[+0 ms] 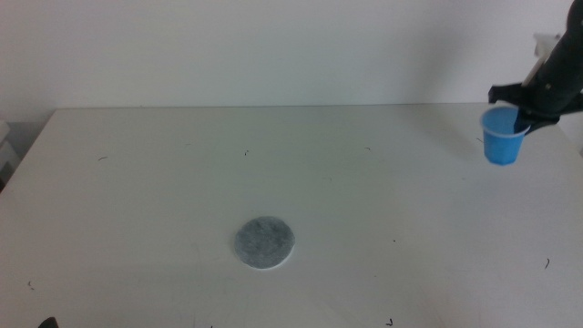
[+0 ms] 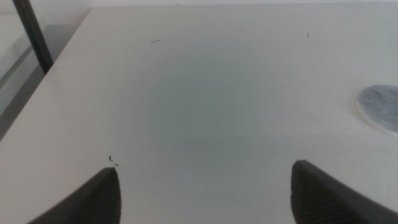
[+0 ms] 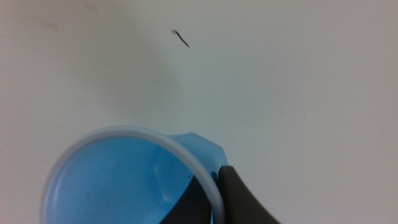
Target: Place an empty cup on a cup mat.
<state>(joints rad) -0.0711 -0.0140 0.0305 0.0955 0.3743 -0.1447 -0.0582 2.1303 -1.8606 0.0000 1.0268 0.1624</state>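
The cup (image 1: 503,137) is pinched at its rim by the right gripper (image 1: 531,117), one jaw inside the wall and one outside, and is held upright at the table's (image 1: 364,200) far right side. Its inside is seen to be empty. The cup mat (image 1: 265,243) lies flat, well apart from that gripper. The left gripper (image 2: 205,190) is held low over bare table, jaws spread, with the mat off to one side.

The right gripper (image 1: 521,117) is raised at the far right, fingers pinched; the left gripper (image 2: 205,186) waits with fingers spread.
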